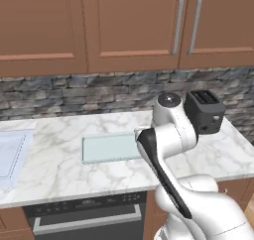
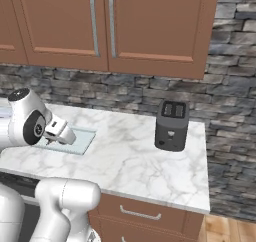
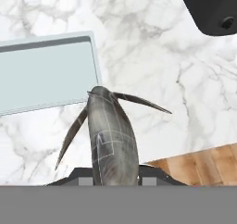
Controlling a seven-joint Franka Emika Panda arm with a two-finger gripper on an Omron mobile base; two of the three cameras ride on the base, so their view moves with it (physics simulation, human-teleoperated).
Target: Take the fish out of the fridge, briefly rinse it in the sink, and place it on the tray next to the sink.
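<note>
My gripper (image 3: 114,179) is shut on the fish (image 3: 111,135), a grey-tan elongated body with thin fins spreading to both sides. The fish hangs above the marble counter, just off the near right corner of the pale green-grey tray (image 3: 46,72). From the right base camera, my hand (image 2: 60,131) hovers over the tray's (image 2: 75,142) near end. The tray (image 1: 110,148) lies flat on the counter, partly behind my arm. A corner of the pale blue sink (image 1: 10,154) shows at the far left. The fridge is out of view.
A black toaster (image 1: 204,111) (image 2: 171,125) (image 3: 213,8) stands on the counter right of the tray, against the stone backsplash. Brown wall cabinets (image 1: 129,21) hang above. The counter's front edge and wooden floor (image 3: 199,165) show to the lower right of the fish in the hand view.
</note>
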